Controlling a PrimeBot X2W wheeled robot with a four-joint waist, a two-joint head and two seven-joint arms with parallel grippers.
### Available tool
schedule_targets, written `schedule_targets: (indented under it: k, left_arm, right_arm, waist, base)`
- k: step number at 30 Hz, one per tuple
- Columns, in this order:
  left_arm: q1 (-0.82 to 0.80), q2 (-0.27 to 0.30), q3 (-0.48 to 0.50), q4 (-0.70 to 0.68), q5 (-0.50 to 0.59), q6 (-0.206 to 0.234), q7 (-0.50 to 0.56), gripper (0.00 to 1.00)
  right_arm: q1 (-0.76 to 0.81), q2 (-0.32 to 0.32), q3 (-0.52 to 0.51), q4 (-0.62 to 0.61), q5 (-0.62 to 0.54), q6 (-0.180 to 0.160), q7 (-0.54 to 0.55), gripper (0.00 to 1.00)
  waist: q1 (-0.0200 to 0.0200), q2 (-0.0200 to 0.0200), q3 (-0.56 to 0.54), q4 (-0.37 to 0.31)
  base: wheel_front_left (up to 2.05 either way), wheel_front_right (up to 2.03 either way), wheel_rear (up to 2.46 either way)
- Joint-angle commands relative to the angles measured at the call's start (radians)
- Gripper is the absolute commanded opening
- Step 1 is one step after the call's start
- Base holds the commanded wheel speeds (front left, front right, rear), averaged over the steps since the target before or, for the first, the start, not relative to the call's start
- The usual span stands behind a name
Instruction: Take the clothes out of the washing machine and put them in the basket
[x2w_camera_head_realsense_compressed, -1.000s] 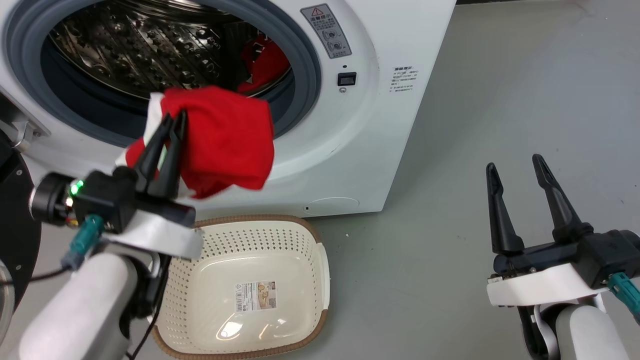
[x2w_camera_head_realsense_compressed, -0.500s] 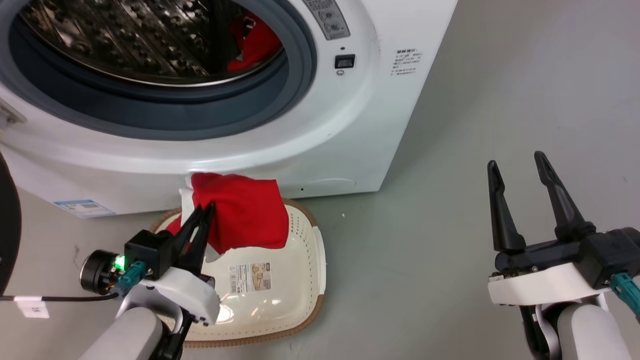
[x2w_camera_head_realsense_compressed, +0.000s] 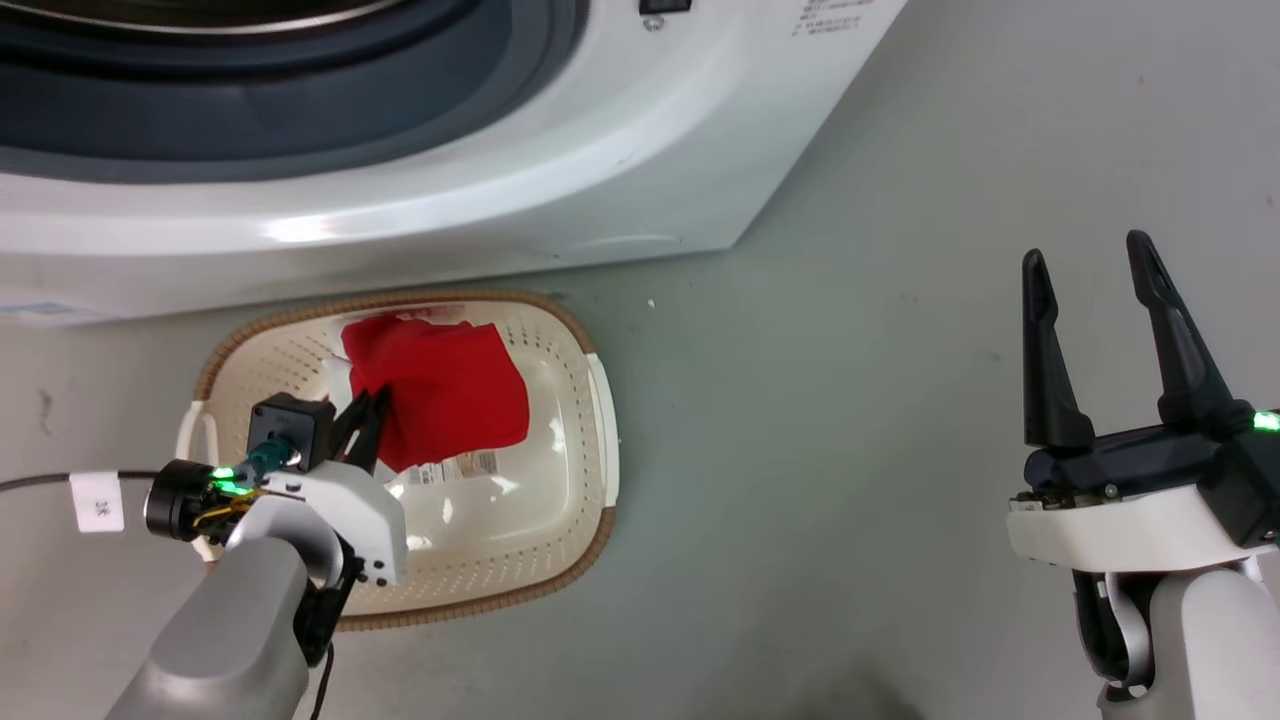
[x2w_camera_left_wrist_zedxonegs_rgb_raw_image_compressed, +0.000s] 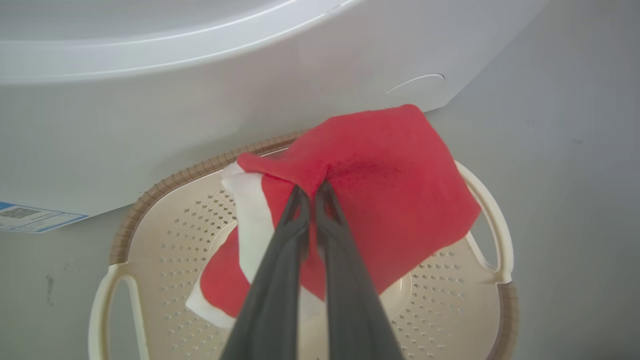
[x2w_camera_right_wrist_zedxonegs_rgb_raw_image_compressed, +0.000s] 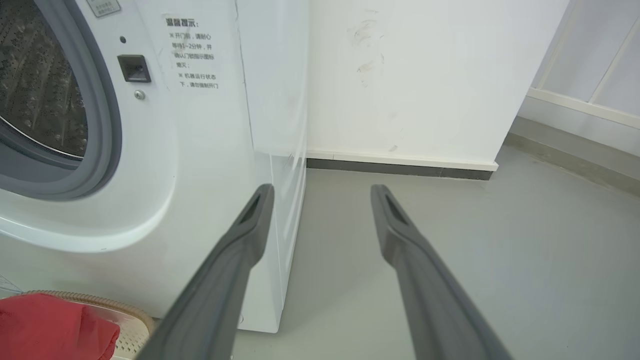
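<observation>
1. The soft bright red garment with a white panel (x2w_camera_head_realsense_compressed: 440, 400) is held inside the outline of the small cream-white perforated plastic basket with a brown rim (x2w_camera_head_realsense_compressed: 560, 470). The basket stands on the grey floor (x2w_camera_head_realsense_compressed: 800, 450), just in front of the large white front-loading washing machine (x2w_camera_head_realsense_compressed: 400, 200). Whether the cloth touches the basket bottom cannot be told.
2. The jaws of the left gripper (x2w_camera_head_realsense_compressed: 378, 398) are closed on a fold of the garment, so it is not yet released.
3. The jaws of the right gripper (x2w_camera_head_realsense_compressed: 1087, 250) are spread wide and hold nothing, well apart from the basket.
4. 1 garment is judged to be all but delivered, with only the opening of the jaws left. Just a slice of the perforated steel drum (x2w_camera_right_wrist_zedxonegs_rgb_raw_image_compressed: 40, 75) is seen, with no cloth in that part, so whether more is left inside cannot be settled.
5. A paper label (x2w_camera_head_realsense_compressed: 460, 465) on the basket bottom is partly covered by the garment, and its print is too small to be read.
6. A printed notice (x2w_camera_right_wrist_zedxonegs_rgb_raw_image_compressed: 192, 52) on the machine front is headed "温馨提示". The smaller Chinese lines below it include "1~2".
7. A blue-edged sticker (x2w_camera_left_wrist_zedxonegs_rgb_raw_image_compressed: 30, 217) low on the machine and a white tag (x2w_camera_head_realsense_compressed: 97, 503) on a black cable (x2w_camera_head_realsense_compressed: 30, 482) cannot be read. A brand name cannot be made out.
</observation>
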Motion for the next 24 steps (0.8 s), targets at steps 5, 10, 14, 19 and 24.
schedule_targets:
  k: [5, 10, 14, 19, 24]
  left_arm:
    - [-0.115, -0.038, 0.003, 0.165, 0.014, -0.035, -0.003, 0.0]
    - [-0.194, -0.063, 0.02, 0.295, 0.003, -0.053, -0.003, 0.0]
    - [-0.243, -0.078, 0.029, 0.368, 0.002, -0.063, -0.003, 0.0]
    - [-0.276, -0.09, 0.027, 0.422, 0.014, -0.07, -0.003, 0.0]
    - [-0.293, -0.107, 0.043, 0.462, 0.006, -0.059, -0.003, 0.0]
  right_arm:
    - [-0.027, 0.002, -0.01, -0.022, -0.01, -0.001, -0.002, 1.0]
    - [-0.034, 0.002, -0.023, -0.04, -0.006, -0.001, -0.002, 1.0]
    - [-0.044, 0.002, -0.034, -0.051, 0.001, -0.001, -0.002, 1.0]
    - [-0.049, 0.002, -0.047, -0.06, -0.004, -0.001, -0.002, 1.0]
    - [-0.055, 0.002, -0.059, -0.057, -0.012, -0.001, -0.002, 1.0]
  waist:
    - [-0.0001, -0.0001, 0.121, -0.038]
    - [-0.0001, -0.0001, 0.189, -0.052]
    - [-0.0001, -0.0001, 0.227, -0.053]
    - [-0.0001, -0.0001, 0.25, -0.046]
    - [-0.0001, -0.0001, 0.248, -0.037]
  base:
    - [0.0, 0.0, 0.0]
    - [0.0, 0.0, 0.0]
    - [0.0, 0.0, 0.0]
    - [0.0, 0.0, 0.0]
    - [0.0, 0.0, 0.0]
